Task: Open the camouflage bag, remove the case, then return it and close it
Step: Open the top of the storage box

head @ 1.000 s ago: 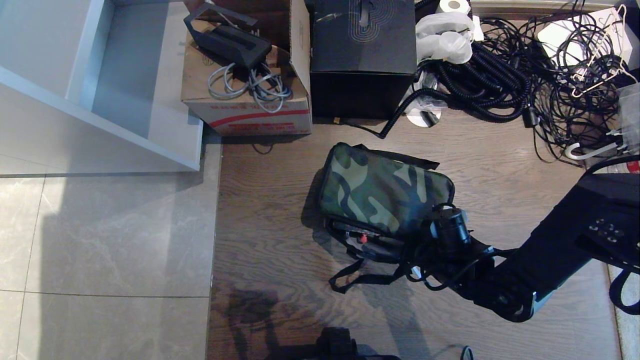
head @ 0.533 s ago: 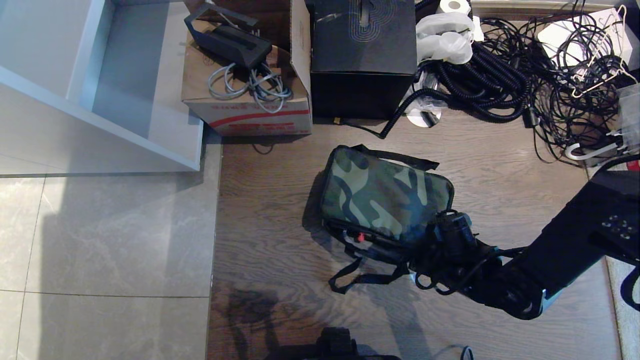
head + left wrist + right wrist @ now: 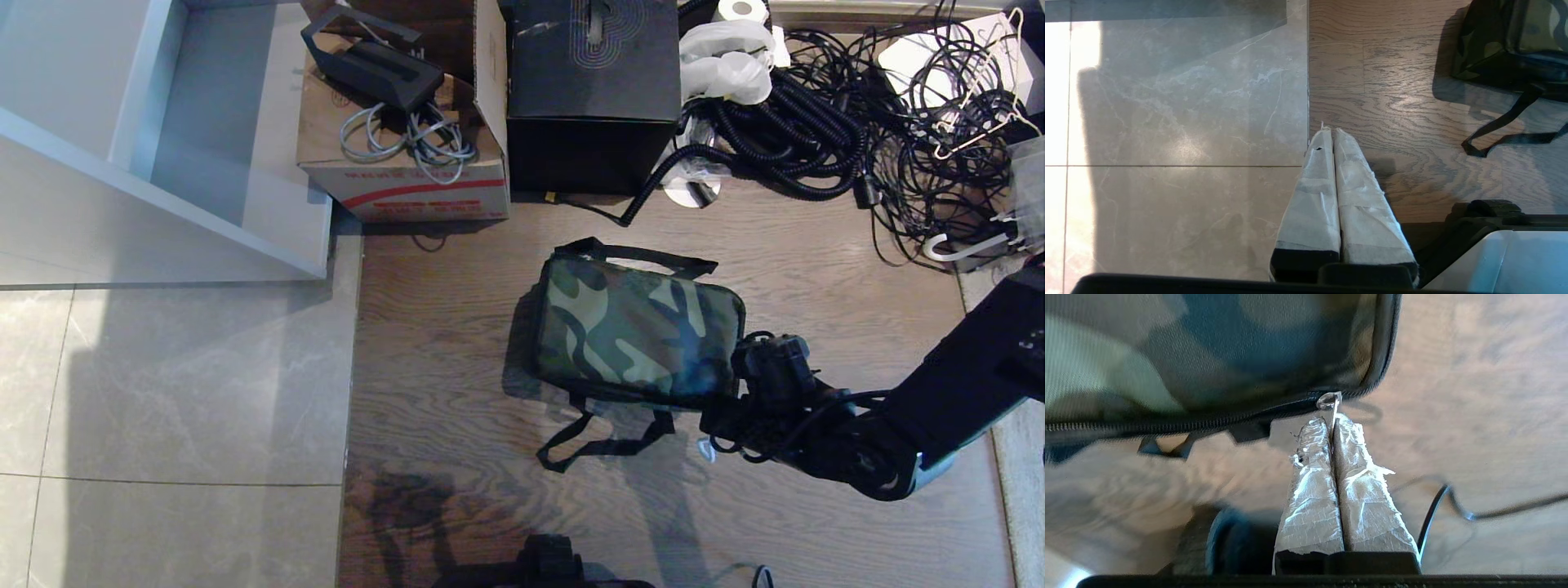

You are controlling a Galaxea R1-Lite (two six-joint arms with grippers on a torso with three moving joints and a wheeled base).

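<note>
Right gripper, fingers pinched on what looks like the metal zipper pull at the near right corner of the camouflage bag, which lies on the wood floor near the cardboard box, while the left gripper hangs closed over the floor.

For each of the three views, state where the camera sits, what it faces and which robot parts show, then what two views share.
Head view: on the head, looking down at the camouflage bag on the wood floor; the right arm shows.
Left wrist view: behind the shut left claw, facing tile and wood.
Right wrist view: behind the right claw, shut on the zipper pull.
All three views show the bag.
</note>
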